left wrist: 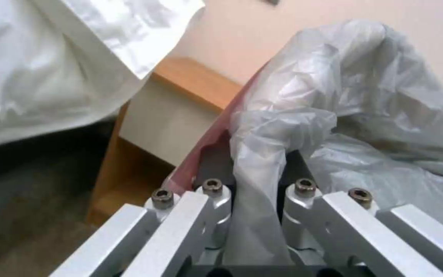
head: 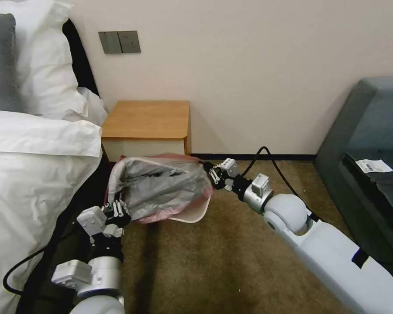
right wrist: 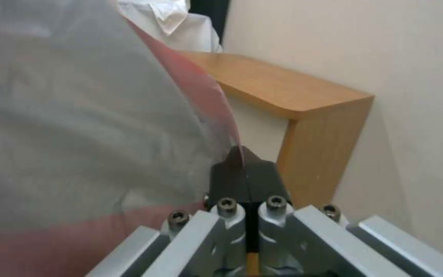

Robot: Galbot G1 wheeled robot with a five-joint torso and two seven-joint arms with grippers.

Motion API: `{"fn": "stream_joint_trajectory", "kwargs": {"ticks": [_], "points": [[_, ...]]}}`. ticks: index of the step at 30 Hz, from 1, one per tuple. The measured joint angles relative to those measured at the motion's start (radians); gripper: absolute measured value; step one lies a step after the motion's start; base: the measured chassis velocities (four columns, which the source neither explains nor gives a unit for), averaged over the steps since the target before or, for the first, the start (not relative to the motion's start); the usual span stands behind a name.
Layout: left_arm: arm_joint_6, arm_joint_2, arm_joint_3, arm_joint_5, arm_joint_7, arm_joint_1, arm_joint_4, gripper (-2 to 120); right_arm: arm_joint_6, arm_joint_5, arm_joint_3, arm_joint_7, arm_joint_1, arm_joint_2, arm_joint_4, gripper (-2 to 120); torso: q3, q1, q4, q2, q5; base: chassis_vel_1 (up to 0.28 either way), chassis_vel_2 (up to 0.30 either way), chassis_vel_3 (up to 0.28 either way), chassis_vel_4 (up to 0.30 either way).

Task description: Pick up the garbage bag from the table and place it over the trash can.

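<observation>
The grey translucent garbage bag (head: 161, 185) with its pink-red band hangs stretched open between my two grippers, low in front of the table (head: 146, 117). My left gripper (head: 116, 206) is shut on a bunched fold of the bag (left wrist: 365, 96) at its near left edge. My right gripper (head: 208, 169) is shut on the pink band at the bag's far right edge, its black pads (right wrist: 232, 173) pinching the thin plastic (right wrist: 78, 115). Under the bag, a curved cream rim of the trash can (head: 195, 214) peeks out at the front right; the bag hides the rest of it.
The bed with white bedding (head: 30, 165) runs close along my left arm. A dark grey sofa (head: 371, 144) stands at the right. The table (right wrist: 273, 88) sits against the wall just behind the bag. Brown carpet (head: 214, 261) lies open in front.
</observation>
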Motion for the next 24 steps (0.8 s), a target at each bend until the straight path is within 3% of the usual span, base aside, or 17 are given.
{"fn": "stream_joint_trajectory", "kwargs": {"ticks": [7,14,24], "points": [[0.042,-0.026,-0.005,-0.127,-0.053,-0.051,-0.007,9,0.005,-0.021,0.055,-0.002,-0.055,0.024,0.042,0,0.000,0.000,0.0000,0.000,-0.0001,0.000,0.000,0.000,0.000],[0.072,-0.085,-0.011,-0.256,-0.114,-0.122,-0.012,9,0.025,-0.090,0.079,0.011,-0.113,0.121,0.060,0,0.000,0.000,0.0000,0.000,-0.0001,0.000,0.000,0.000,0.000],[0.077,-0.067,-0.029,-0.351,-0.163,-0.161,0.019,9,0.088,-0.219,0.113,0.039,-0.154,0.172,0.028,0,0.000,0.000,0.0000,0.000,-0.0002,0.000,0.000,0.000,0.000]]}}
